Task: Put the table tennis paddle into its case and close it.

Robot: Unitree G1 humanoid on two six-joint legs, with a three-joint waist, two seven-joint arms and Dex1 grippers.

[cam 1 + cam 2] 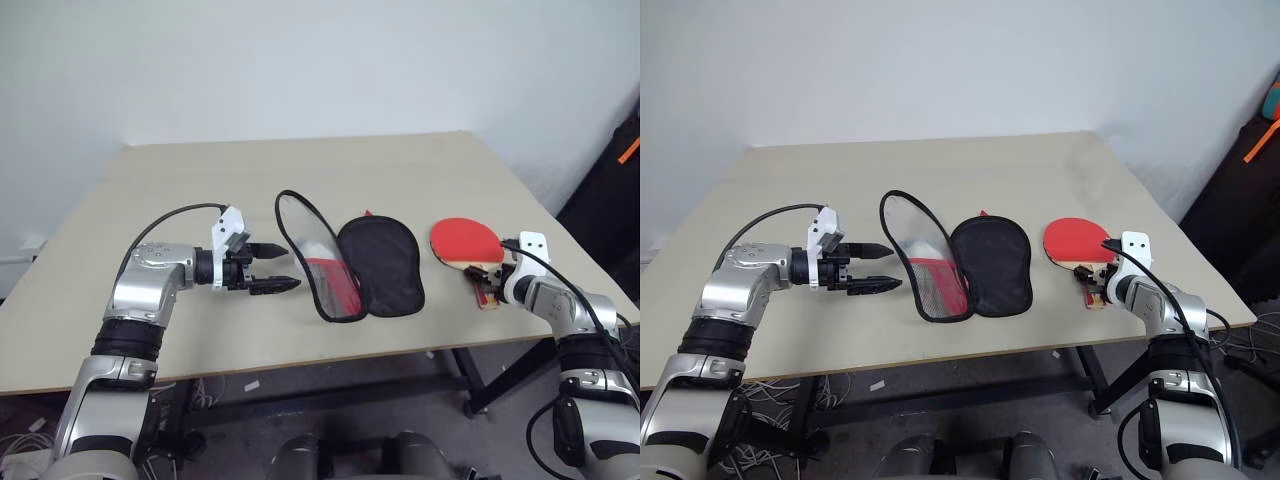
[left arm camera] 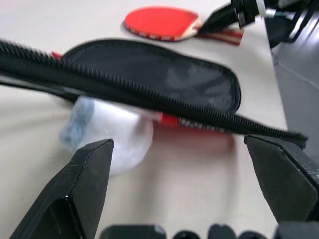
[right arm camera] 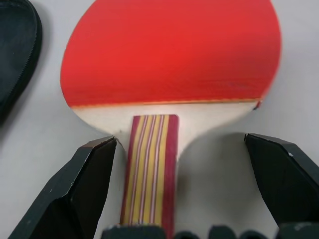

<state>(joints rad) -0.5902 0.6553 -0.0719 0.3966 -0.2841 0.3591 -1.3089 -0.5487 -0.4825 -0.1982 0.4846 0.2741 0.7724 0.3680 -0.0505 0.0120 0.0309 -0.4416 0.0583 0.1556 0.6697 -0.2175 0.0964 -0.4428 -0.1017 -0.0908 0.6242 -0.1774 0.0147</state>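
— Paddle's whereabouts?
— Table tennis paddle lies on the worktop just right of the case — right pincer spread wide astride its handle; left pincer also open, beside the case.

The paddle has smooth red rubber and a striped wooden handle. The case is soft black cloth.

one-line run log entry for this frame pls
paddle: on table, handle between open right claw | case: unzipped, open | left claw: open, beside case
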